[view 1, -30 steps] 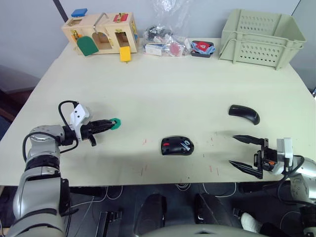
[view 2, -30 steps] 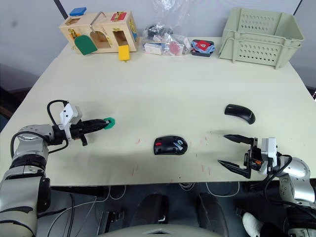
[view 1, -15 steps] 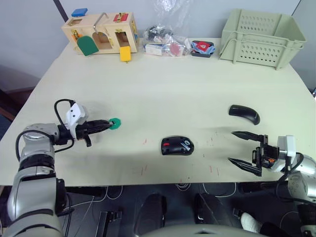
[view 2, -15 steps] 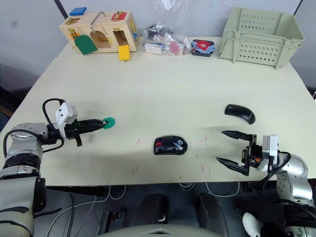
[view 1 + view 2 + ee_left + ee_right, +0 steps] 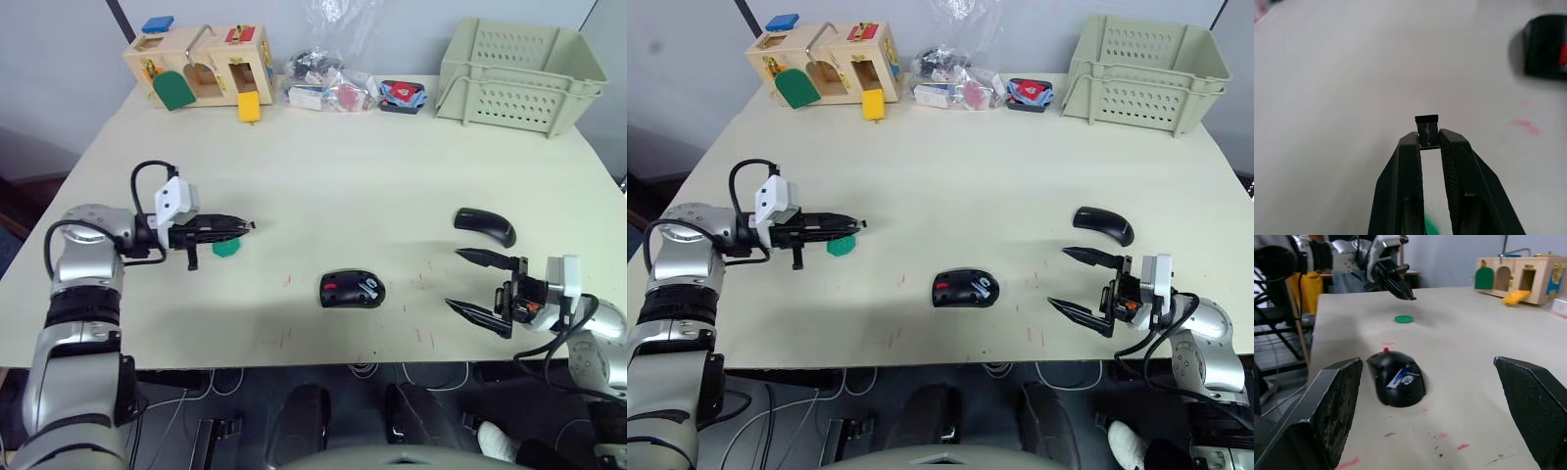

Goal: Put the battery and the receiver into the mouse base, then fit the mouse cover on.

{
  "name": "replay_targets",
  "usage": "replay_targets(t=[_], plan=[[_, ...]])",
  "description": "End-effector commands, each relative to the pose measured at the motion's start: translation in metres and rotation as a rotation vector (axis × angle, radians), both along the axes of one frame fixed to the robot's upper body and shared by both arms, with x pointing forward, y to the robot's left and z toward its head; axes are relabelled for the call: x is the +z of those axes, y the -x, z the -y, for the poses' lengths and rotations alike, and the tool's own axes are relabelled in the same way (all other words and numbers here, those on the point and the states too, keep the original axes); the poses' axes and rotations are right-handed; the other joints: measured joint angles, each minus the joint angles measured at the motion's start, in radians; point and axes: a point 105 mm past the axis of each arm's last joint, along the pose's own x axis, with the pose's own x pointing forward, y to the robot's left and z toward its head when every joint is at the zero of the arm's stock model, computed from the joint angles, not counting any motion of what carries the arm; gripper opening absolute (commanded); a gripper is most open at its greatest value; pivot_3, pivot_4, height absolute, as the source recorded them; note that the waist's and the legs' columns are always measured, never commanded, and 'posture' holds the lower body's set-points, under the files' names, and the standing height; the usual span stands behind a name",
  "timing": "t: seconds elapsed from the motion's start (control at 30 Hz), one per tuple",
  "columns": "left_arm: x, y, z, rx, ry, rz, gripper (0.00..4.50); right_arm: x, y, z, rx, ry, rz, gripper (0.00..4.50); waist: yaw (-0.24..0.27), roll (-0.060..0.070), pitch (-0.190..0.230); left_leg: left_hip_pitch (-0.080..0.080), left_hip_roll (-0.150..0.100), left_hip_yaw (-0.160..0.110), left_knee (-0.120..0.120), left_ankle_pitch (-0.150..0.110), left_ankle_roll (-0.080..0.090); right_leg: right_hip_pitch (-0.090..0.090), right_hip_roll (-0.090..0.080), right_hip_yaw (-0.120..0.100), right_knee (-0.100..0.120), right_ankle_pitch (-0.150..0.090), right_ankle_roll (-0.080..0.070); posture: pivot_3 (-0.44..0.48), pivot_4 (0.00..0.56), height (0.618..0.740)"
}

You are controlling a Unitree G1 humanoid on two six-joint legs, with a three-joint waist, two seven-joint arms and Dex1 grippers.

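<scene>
Our left tool (image 5: 1427, 142) pinches the tiny receiver (image 5: 1427, 128) by its end, our right tool (image 5: 479, 284) gapes empty, so we risk dropping it before reaching the mouse base (image 5: 352, 290).

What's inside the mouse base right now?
The mouse base lies open: black cavity with a blue-and-white battery seated in it. Whether anything sits beneath the battery is hidden. The left gripper holds the small black receiver.

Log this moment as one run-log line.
left gripper: shut on receiver, above table | right gripper: open, empty | mouse base: open | cover: off
</scene>
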Motion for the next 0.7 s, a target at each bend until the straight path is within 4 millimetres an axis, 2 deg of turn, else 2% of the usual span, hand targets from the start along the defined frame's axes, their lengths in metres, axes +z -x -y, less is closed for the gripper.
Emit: replay_targets(t=[0.03,0.3,0.47,0.6,0.7], plan=[[0.012,0.005,0.028,-0.108,-0.008,0.036,0.04,0.017,-0.005,-0.009,-0.015,0.005,-0.022,4.50,0.000,0.000,0.000,0.000,0.000,0.000,0.000,0.000,0.000,0.000,0.000,0.000,0.000,0.000,0.000,0.000,0.150,0.740],[0.018,0.013,0.076,-0.258,-0.016,0.049,0.04,0.038,-0.013,-0.037,-0.056,0.012,-0.182,4.50,0.000,0.000,0.000,0.000,0.000,-0.001,0.000,0.000,0.000,0.000,0.001,0.000,0.000,0.000,0.000,0.000,0.150,0.740],[0.019,0.018,0.103,-0.326,-0.025,0.032,0.04,0.036,-0.021,-0.047,-0.115,0.116,-0.322,4.50,0.001,-0.001,0.000,-0.001,0.000,-0.001,0.000,0.000,0.000,0.000,0.001,0.000,0.000,0.000,0.000,0.000,0.150,0.740],[0.022,0.019,0.125,-0.369,-0.030,0.080,0.04,0.049,-0.018,-0.065,-0.056,0.057,-0.468,4.50,0.001,-0.001,0.001,-0.002,0.000,-0.003,0.001,0.000,0.000,0.000,0.000,0.000,0.000,0.000,0.000,0.000,0.150,0.740],[0.024,0.021,0.136,-0.405,-0.031,0.100,0.04,0.050,-0.022,-0.072,-0.058,0.039,-0.602,4.50,-0.002,-0.002,0.001,-0.002,0.000,-0.005,0.001,0.000,0.000,0.000,0.001,0.000,0.000,0.000,0.000,0.000,0.150,0.740]])
